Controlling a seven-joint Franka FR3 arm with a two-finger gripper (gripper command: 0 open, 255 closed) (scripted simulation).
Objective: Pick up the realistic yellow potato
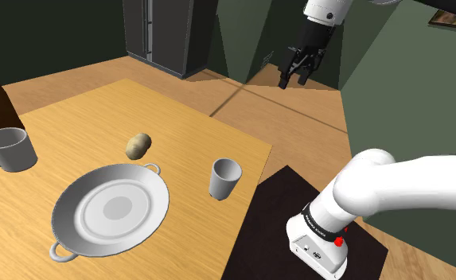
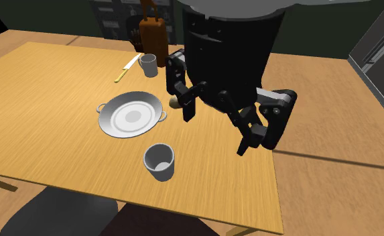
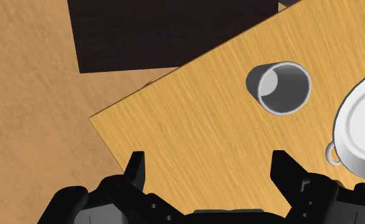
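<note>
The potato, a small yellow-brown lump, lies on the wooden table just beyond a two-handled white dish. In the second exterior view the potato peeks out from behind one black finger. My gripper hangs high in the air past the table's corner, well away from the potato toward the shoulder view's upper right. Its fingers stand wide apart with nothing between them; the gripper looks down on the table's corner.
A grey cup stands near the table's edge by the stand. A white mug sits at the shoulder view's left. A knife and a brown jug are at the table's far end.
</note>
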